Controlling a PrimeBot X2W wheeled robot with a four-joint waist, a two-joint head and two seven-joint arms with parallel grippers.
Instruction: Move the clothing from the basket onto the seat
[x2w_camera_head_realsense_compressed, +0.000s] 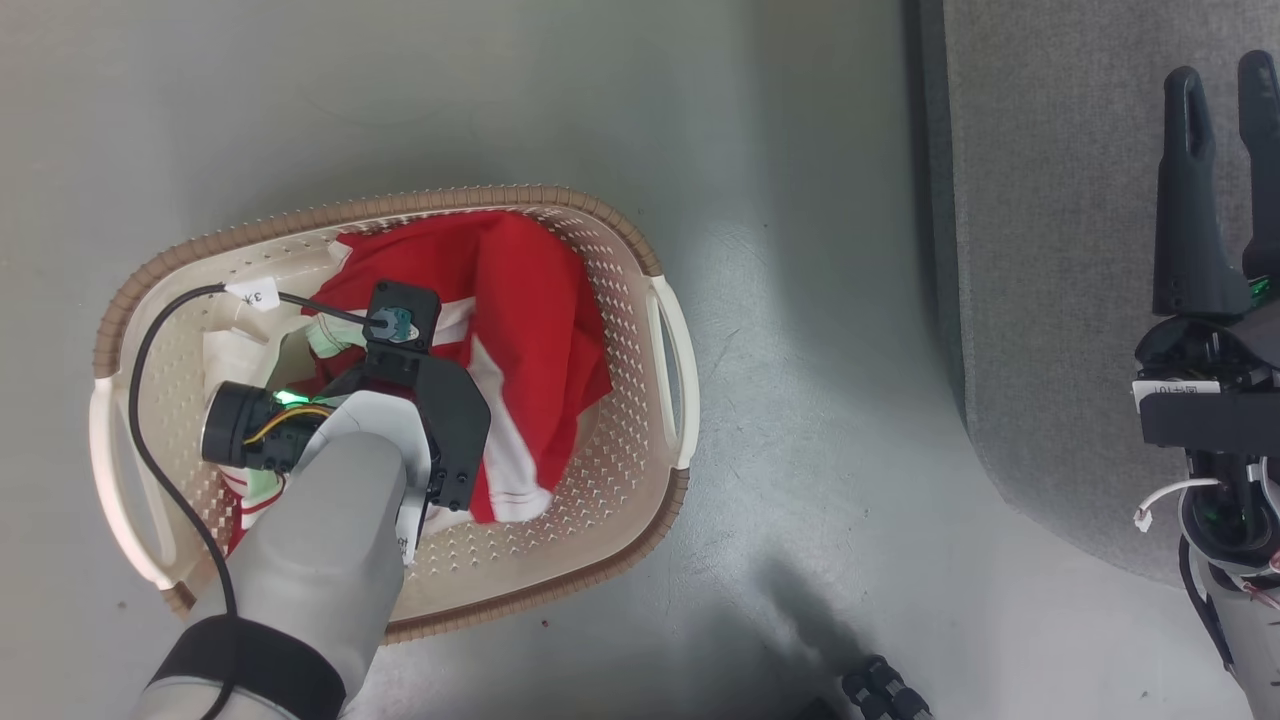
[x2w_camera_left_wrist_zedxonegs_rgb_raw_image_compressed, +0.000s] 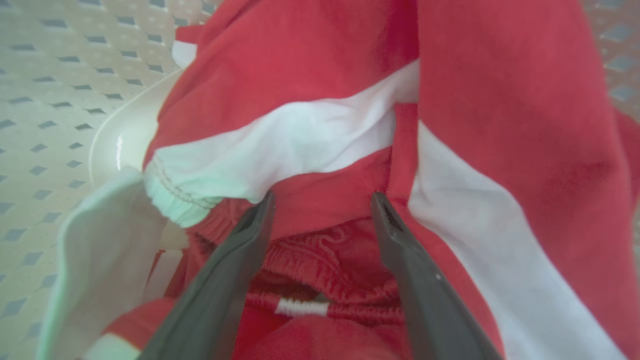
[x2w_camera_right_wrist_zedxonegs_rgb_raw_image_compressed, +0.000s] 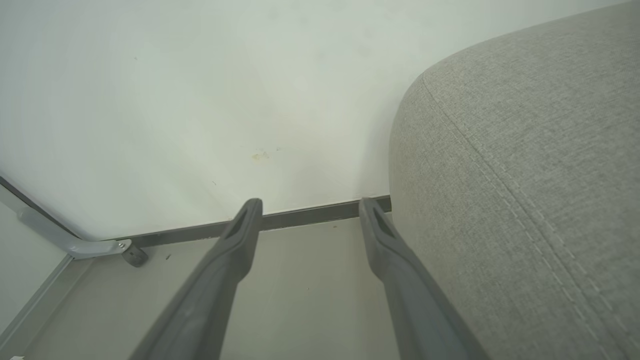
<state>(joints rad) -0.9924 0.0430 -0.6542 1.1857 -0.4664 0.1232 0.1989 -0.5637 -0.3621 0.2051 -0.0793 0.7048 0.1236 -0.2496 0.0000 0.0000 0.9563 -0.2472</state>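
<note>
We have the left tool down in the basket. It is released, its two fingers spread wide, with a bunched part of the clothing lying between them. We cannot tell how deep the tips sit in the cloth. All the clothing is in the basket, heaped from the middle toward the far rim and the handle on the seat's side. The basket stands on the floor near the seat, where nothing lies yet. The right tool hangs by the seat, released and empty.

The step in hand, as we read it, is the first pick. To do it well, we should press a little further so both fingers pass a thick gather rather than one thin layer, then close fully. Next we lift straight up until the hem clears the rim before swinging across to the seat. The garments overlap, so a second may trail behind. We should lift slowly and watch.
</note>
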